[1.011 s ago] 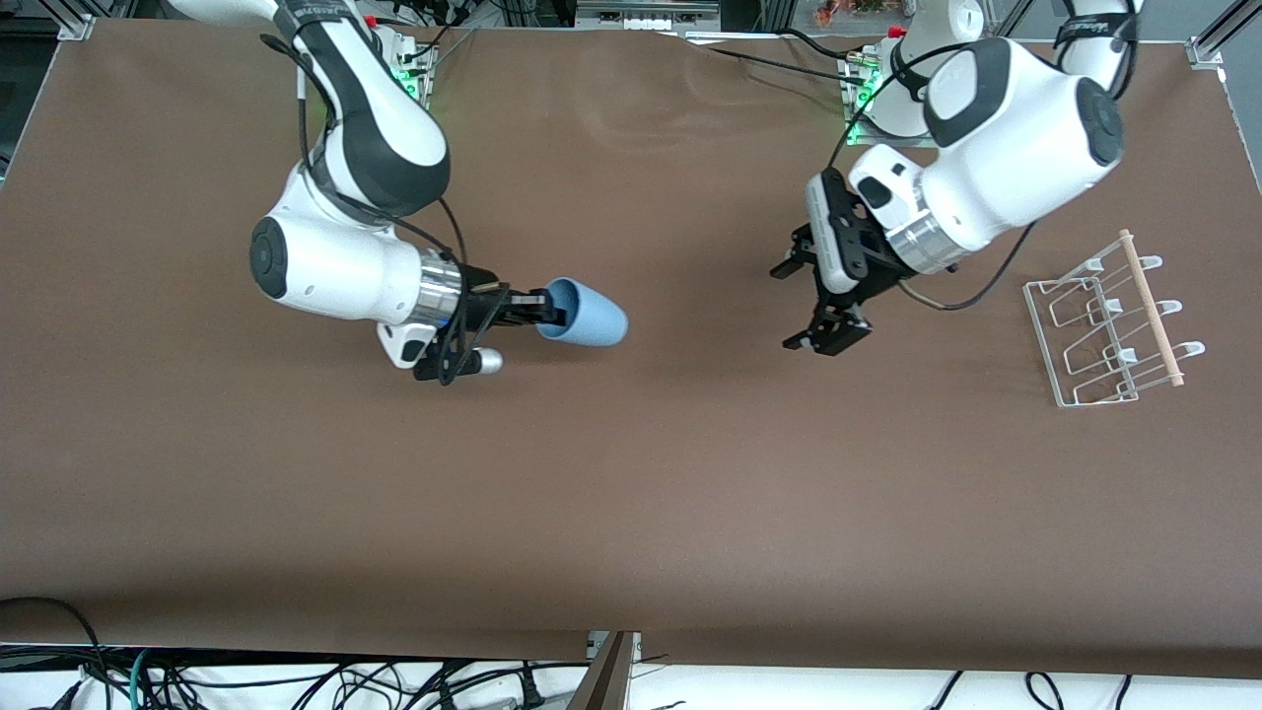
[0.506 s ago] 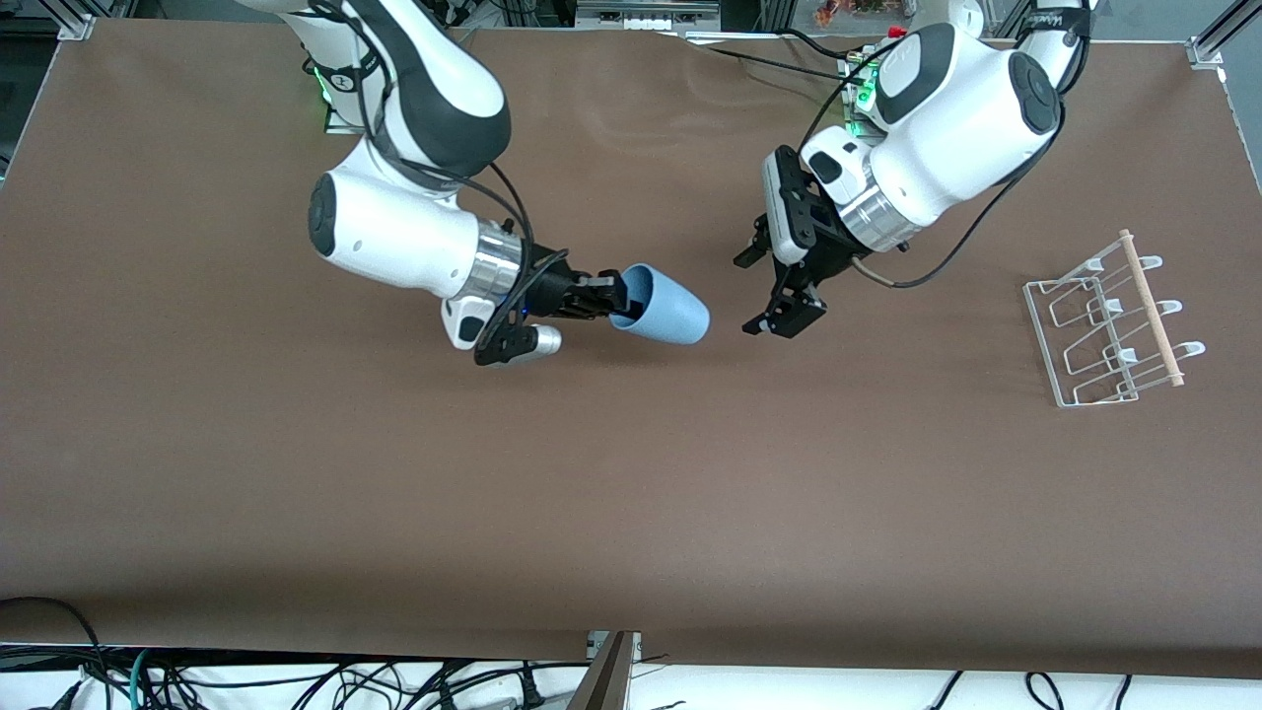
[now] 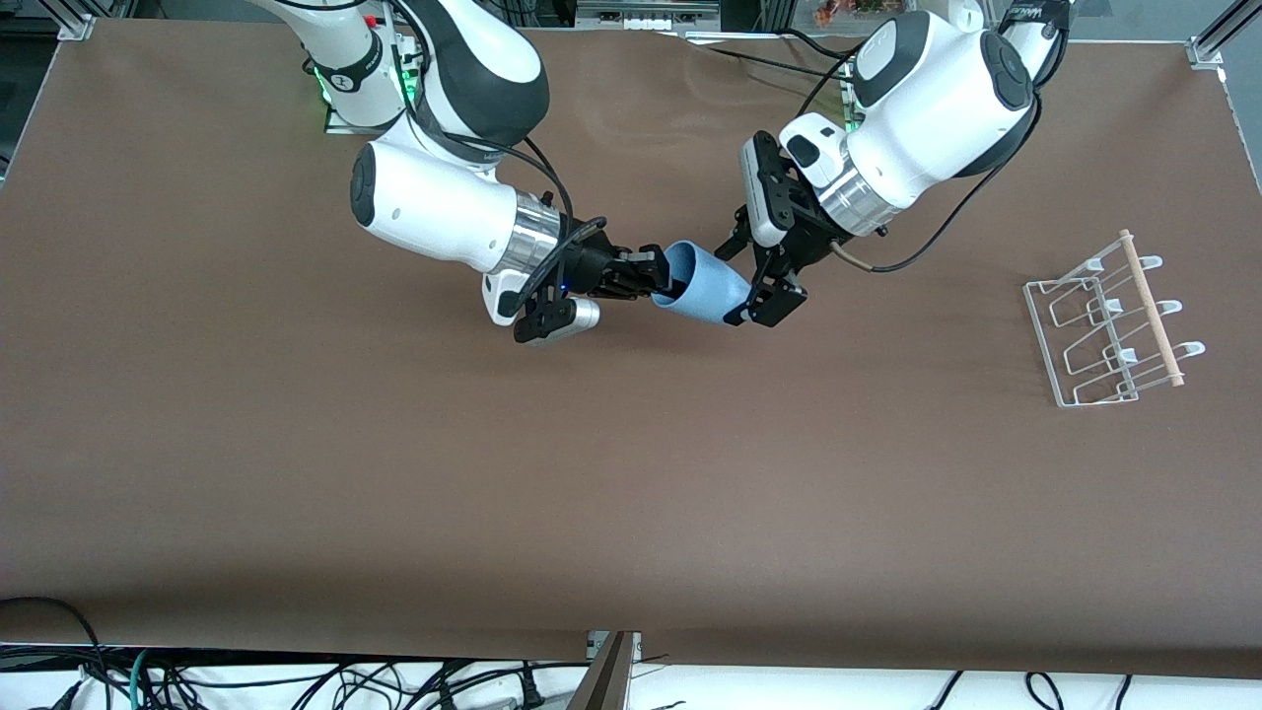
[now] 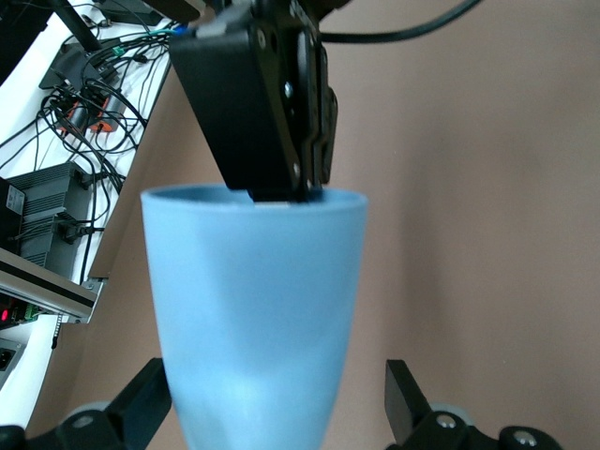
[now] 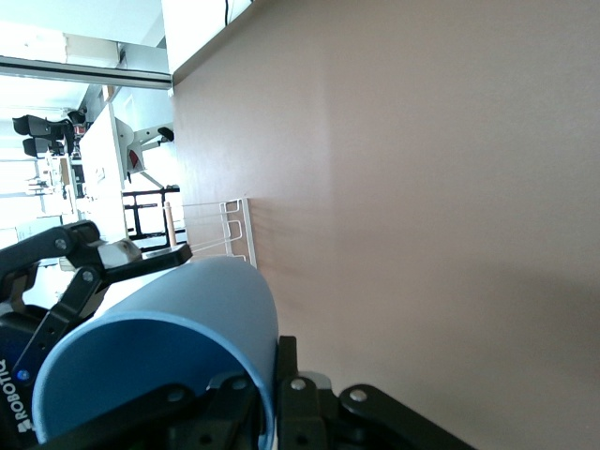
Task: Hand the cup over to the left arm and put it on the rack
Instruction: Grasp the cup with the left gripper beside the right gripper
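the worktop [image 3: 631,493] carries the rack [image 3: 1104,330] at the left arm's end. over its middle, the right gripper [image 3: 659,279] pinches the rim of the cup [image 3: 705,289], held sideways in the air. the left gripper [image 3: 751,286] has its fingers [image 4: 412,412] spread around the cup's base.

The cup's [image 4: 251,319] base runs off the left wrist view's edge between the left gripper's [image 4: 272,412] spread fingers. In the right wrist view, the right gripper's [image 5: 267,398] fingertips are closed on the cup's rim.
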{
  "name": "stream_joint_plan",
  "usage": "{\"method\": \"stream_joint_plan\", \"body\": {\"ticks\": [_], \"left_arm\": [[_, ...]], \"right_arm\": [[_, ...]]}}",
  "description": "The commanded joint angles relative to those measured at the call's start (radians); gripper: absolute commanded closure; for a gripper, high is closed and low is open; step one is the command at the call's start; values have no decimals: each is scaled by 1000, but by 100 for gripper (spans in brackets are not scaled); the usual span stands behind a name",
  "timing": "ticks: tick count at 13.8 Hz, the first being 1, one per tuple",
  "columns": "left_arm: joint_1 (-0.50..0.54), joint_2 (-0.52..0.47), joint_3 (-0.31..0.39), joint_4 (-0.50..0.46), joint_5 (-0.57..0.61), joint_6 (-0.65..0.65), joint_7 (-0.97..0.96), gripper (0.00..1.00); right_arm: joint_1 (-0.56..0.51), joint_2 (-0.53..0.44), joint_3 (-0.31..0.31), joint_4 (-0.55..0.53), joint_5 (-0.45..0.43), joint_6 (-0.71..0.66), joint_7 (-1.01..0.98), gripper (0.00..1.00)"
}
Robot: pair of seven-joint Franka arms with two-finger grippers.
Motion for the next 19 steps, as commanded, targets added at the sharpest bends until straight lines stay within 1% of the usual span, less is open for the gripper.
{"method": "stream_joint_plan", "body": {"ticks": [1,4,5,7,8,12,13,14,17,19], "left_arm": [[-8,-8,-11,-22,-14,50,-53,0],[-16,-5,-11,-22,-11,50,-98,0],[-16,3,-11,-21,-11,50,-98,26],[-16,8,-11,-21,-12,48,-119,95],[-16,8,-11,-21,-11,48,-148,100],[-16,3,-11,-19,-8,47,-152,100],[-15,2,-11,-19,-8,42,-152,100],[-5,-1,-8,-19,-8,32,-150,100],[19,-17,25,-10,46,-68,-149,100],[33,-30,72,-6,85,-160,-149,100]], "right_arm": [[9,9,7,36,41,10,2,100],[9,6,7,36,42,10,5,100],[9,6,7,38,42,9,5,100],[9,6,7,38,42,10,5,100],[6,6,7,38,42,9,3,100],[6,4,7,38,44,7,3,100],[6,1,7,38,42,9,0,17],[11,-14,7,38,36,10,0,0],[0,-37,1,36,30,-1,-14,0],[-3,-48,-5,35,28,-2,-12,0]]}}
